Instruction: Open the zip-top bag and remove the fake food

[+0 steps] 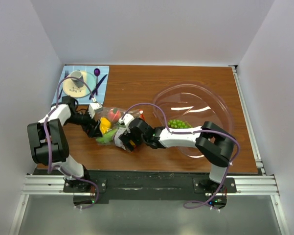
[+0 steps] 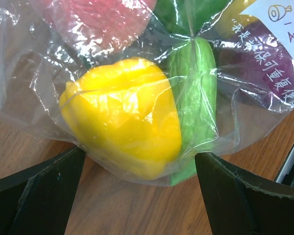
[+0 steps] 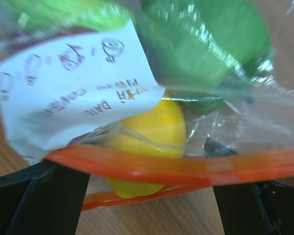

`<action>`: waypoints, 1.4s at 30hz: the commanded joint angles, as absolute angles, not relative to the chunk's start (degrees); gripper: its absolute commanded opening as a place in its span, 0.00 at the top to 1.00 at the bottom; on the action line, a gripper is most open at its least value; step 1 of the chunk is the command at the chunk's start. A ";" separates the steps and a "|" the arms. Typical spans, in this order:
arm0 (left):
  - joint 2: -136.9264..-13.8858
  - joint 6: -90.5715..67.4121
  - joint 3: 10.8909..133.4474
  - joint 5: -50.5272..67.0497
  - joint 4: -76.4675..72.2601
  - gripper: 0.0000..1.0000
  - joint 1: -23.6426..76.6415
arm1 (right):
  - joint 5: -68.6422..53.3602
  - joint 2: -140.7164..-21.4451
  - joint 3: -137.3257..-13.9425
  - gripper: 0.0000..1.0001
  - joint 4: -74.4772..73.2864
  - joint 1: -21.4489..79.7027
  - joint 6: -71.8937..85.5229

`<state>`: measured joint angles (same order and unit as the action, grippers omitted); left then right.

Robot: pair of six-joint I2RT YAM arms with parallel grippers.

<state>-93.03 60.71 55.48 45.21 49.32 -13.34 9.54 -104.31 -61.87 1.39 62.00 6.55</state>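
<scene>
While the overhead camera gives you both arms meeting over the zip-top bag [image 1: 112, 123] on the left half of the table [image 1: 186, 78], only the wrist cameras show what lies between the fingers. From above you also get a green bunch [image 1: 178, 124] lying in the clear bowl [image 1: 220, 105] on the right, well apart from the bag. Your left gripper [image 2: 139, 156] is spread wide and holds nothing. The bag's bottom edge sits just ahead of its tips, with a yellow pepper [image 2: 124, 115] and a green piece [image 2: 195, 93] pressed against the plastic. Your right gripper [image 3: 149, 180] is likewise spread and unclenched. The orange-red zip strip [image 3: 186, 164] runs across both its fingers, touching or just above them, you cannot tell which, with a white label [image 3: 68, 83] beyond it.
</scene>
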 commanded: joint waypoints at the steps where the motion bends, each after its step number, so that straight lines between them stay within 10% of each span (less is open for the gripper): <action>1: -90.79 63.36 56.07 47.63 52.37 0.00 -13.09 | 10.46 -104.94 -60.30 0.01 5.44 62.23 9.66; 4: -90.70 66.25 56.69 49.22 55.89 0.09 -13.01 | 9.93 -104.33 -59.15 0.05 7.03 62.31 10.72; 9: -92.55 68.12 57.92 49.40 59.85 0.79 -13.10 | 11.42 -101.34 -57.13 0.20 8.26 62.32 14.32; 13: -93.60 67.06 57.83 48.25 59.94 0.74 -13.53 | 11.60 -99.14 -54.41 0.23 9.23 62.31 15.90; 20: -92.38 66.27 61.69 49.48 63.09 1.00 -13.54 | 12.30 -97.12 -50.28 0.35 10.72 62.58 18.28; 34: -88.51 59.77 61.09 27.78 54.86 1.00 -12.83 | 23.01 -77.97 -50.71 0.50 -4.81 62.93 16.43; 42: -86.58 59.33 54.07 20.05 45.10 1.00 -11.96 | 40.05 -74.70 -51.24 0.82 -13.18 49.96 17.57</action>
<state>-88.25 60.45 56.49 26.04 52.01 -12.91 29.12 -72.97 -49.60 -6.35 59.79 16.08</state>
